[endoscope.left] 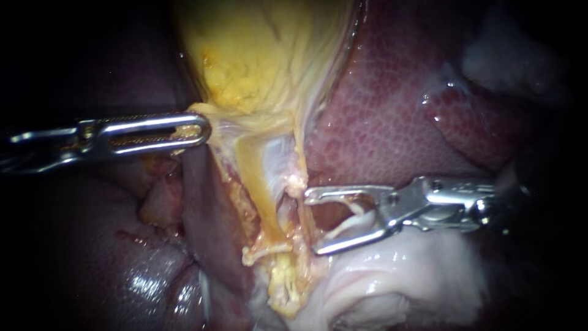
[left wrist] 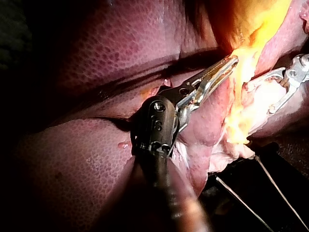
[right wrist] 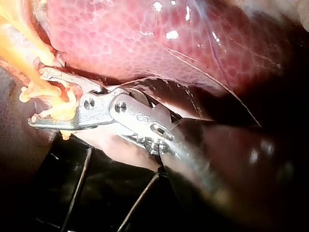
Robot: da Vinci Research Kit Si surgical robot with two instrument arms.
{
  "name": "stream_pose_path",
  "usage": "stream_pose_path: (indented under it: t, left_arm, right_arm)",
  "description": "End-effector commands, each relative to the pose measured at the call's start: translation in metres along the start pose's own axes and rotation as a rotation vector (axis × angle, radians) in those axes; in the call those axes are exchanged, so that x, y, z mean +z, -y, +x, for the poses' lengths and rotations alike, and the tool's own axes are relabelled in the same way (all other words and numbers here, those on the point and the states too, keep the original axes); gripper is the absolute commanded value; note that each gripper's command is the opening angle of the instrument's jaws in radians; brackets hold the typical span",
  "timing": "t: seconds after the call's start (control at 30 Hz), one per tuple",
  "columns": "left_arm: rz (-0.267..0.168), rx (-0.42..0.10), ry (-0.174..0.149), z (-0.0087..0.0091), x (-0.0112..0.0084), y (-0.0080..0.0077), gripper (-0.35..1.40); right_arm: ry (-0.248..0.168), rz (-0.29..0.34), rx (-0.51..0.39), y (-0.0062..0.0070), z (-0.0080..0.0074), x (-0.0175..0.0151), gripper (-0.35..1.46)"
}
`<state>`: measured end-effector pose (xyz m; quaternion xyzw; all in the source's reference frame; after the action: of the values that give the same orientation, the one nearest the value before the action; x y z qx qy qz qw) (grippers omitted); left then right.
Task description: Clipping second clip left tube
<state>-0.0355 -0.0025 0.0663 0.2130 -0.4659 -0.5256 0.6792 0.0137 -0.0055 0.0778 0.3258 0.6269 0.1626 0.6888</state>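
Endoscope: our left instrument (endoscope.left: 203, 129) looks clamped on the lower edge of the gallbladder (endoscope.left: 257, 55), pulling it aside, we judge, to stretch and expose the left tube (endoscope.left: 260, 184). Our right instrument (endoscope.left: 311, 222) faces that tube with jaws apart, holding an open pale clip, tips just short of it. Left wrist: the left jaws meet at the yellow tissue edge, beside the liver (left wrist: 120, 53). Right wrist: the right jaws gape around the open clip without closing, likely lining it up.
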Motion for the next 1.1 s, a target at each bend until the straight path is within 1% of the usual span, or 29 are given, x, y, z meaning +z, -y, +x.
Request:
stream_pose_path:
  t: [0.03, 0.13, 0.17, 0.27, 0.37, 0.47, 0.5, 0.6, 0.67, 0.73, 0.8, 0.9, 1.1]
  left_arm:
    - [0.002, 0.001, 0.000, 0.0000, -0.0001, 0.0000, -0.35]
    - [0.002, 0.001, 0.000, 0.0001, -0.0001, 0.0000, -0.35]
    - [0.001, 0.001, 0.000, 0.0001, -0.0001, 0.0000, -0.35]
    - [0.000, 0.001, 0.001, 0.0002, -0.0001, 0.0001, -0.35]
    - [0.000, 0.001, 0.001, 0.0002, -0.0001, 0.0001, -0.35]
    - [0.000, 0.001, 0.001, 0.0002, -0.0001, 0.0001, -0.35]
    - [0.000, 0.001, 0.001, 0.0002, -0.0001, 0.0001, -0.35]
    - [0.001, 0.002, 0.001, 0.0003, -0.0001, -0.0002, -0.35]
    - [0.001, 0.002, 0.000, 0.0002, 0.0000, -0.0004, -0.35]
    - [-0.002, 0.002, 0.002, 0.0002, 0.0001, -0.0008, -0.35]
    - [-0.002, 0.002, 0.002, 0.0003, 0.0002, -0.0012, -0.35]
    - [-0.002, 0.004, 0.003, 0.0004, 0.0005, -0.0016, -0.35]
    - [-0.006, 0.006, 0.006, 0.0010, 0.0012, -0.0018, -0.35]
  right_arm:
    - [0.008, -0.001, 0.005, -0.0003, -0.0006, 0.0003, 0.60]
    - [0.011, -0.007, 0.017, -0.0017, -0.0020, 0.0009, 0.60]
    - [0.011, -0.009, 0.017, -0.0020, -0.0022, 0.0009, 0.60]
    - [0.010, -0.014, 0.028, -0.0030, -0.0025, 0.0014, 0.60]
    - [0.010, -0.008, 0.033, -0.0033, -0.0025, 0.0023, 0.60]
    - [0.014, 0.013, 0.051, -0.0030, -0.0022, 0.0032, 0.60]
    - [0.008, 0.025, 0.062, -0.0028, -0.0021, 0.0034, 0.60]
    - [-0.019, 0.079, 0.089, -0.0018, -0.0016, 0.0037, 0.60]
    - [-0.028, 0.121, 0.106, -0.0010, -0.0013, 0.0040, 0.59]
    - [-0.031, 0.157, 0.113, -0.0004, -0.0011, 0.0043, 0.58]
    - [-0.027, 0.177, 0.120, 0.0001, -0.0009, 0.0049, 0.58]
    - [-0.022, 0.198, 0.124, 0.0004, -0.0012, 0.0060, 0.58]
    - [-0.016, 0.203, 0.129, -0.0001, -0.0024, 0.0081, 0.58]
